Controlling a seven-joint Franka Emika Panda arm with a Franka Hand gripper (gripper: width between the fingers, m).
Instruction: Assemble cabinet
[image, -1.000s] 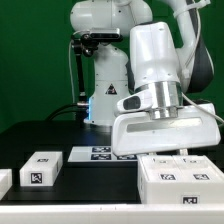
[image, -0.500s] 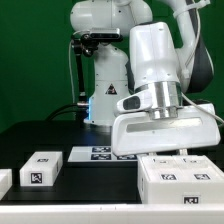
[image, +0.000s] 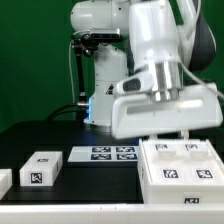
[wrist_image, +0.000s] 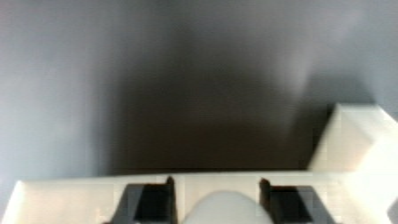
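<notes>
Here, in the exterior view, the cabinet (image: 181, 172) sits on the black table (image: 92, 183), near and toward the exterior view's right, with tagged panels facing up. The gripper (image: 168, 137) hangs just above its far edge, fingers partly closed. The marker board (image: 112, 153) lies farther back, and a small white block (image: 40, 168) rests toward the exterior view's left. In the blurred wrist view, the dark fingers (wrist_image: 148, 200) stand apart, with white cabinet (wrist_image: 356, 150) surfaces around them.

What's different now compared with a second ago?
The gripper has risen above the cabinet, baring more of its tagged top. It seems to hold something between its fingers. The cabinet's far edge has tilted up; the small white block and the marker board stayed put.
</notes>
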